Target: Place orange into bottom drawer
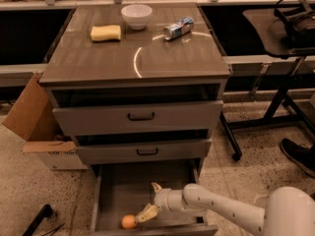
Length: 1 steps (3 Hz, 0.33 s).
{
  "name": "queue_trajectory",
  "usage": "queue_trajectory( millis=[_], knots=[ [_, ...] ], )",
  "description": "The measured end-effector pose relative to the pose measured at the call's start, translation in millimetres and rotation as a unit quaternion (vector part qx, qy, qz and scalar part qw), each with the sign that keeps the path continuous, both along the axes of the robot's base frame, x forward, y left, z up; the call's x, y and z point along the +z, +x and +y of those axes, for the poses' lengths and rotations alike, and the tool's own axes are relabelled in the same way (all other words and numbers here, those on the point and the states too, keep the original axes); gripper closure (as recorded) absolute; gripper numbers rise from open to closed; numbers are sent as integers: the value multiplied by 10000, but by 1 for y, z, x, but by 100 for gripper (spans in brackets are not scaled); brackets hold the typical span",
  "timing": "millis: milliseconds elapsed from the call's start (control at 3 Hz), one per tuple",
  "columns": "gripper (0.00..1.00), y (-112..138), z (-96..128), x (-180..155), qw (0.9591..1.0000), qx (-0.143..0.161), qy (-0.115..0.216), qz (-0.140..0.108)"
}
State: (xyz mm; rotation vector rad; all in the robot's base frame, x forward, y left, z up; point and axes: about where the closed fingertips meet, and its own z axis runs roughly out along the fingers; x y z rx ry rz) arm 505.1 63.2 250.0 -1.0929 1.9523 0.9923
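The orange (129,221) lies on the floor of the open bottom drawer (120,188), near its front edge and left of centre. My gripper (150,200) reaches into the drawer from the right, on a white arm. It is open, with one finger (156,187) up and back and the other finger (146,213) pointing down, just right of the orange. The orange sits outside the fingers, beside the lower tip.
The two upper drawers (140,117) stand slightly ajar. On the cabinet top are a white bowl (136,15), a yellow sponge (105,32) and a lying can (178,28). A cardboard box (34,117) stands at the left, a black stand (275,107) and a shoe (298,154) at the right.
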Motion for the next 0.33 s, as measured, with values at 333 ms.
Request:
queue_trajectory(
  millis=[333],
  knots=[
    [0, -12, -33, 31, 9998, -21, 56, -201]
  ],
)
